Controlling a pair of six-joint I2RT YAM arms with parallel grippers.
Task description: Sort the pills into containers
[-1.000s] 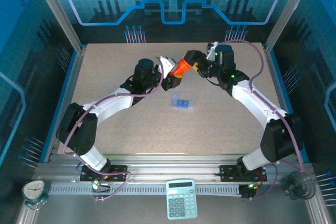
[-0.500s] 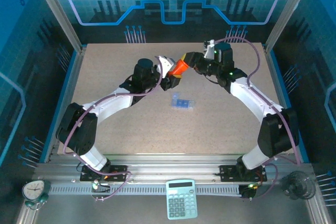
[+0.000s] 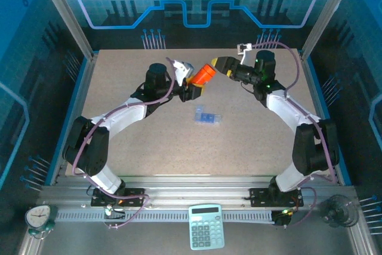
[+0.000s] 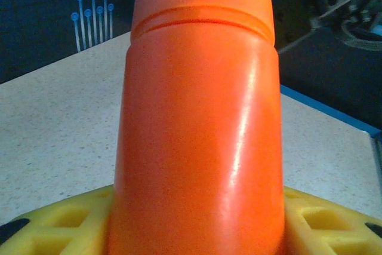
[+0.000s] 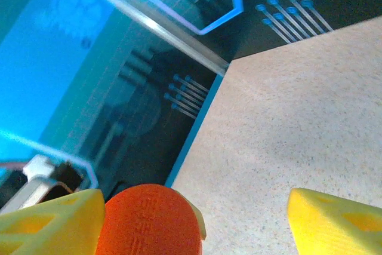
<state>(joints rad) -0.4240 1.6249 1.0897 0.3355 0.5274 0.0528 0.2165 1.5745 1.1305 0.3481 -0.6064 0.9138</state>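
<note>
My left gripper (image 3: 194, 85) is shut on an orange cylindrical bottle (image 3: 203, 75), held tilted above the back middle of the table. In the left wrist view the bottle (image 4: 200, 117) rises between my yellow fingers (image 4: 54, 231), its cap end pointing away. My right gripper (image 3: 217, 64) stands open just right of the cap. In the right wrist view the orange cap (image 5: 146, 222) lies against one yellow finger (image 5: 48, 222), far from the other. The containers, a small blue pill box (image 3: 208, 117), lie flat on the table below both grippers. The pills are hidden.
A calculator (image 3: 206, 226) and a small clock (image 3: 39, 216) sit on the front rail, off the table. Blue frame edges and metal posts (image 3: 65, 10) bound the table (image 3: 149, 147). Bare tabletop lies around the pill box.
My right gripper was closed in on the bottle's cap, then opened and drew back to the right. The left arm shifted slightly left, still holding the bottle. The pill box has not moved.
</note>
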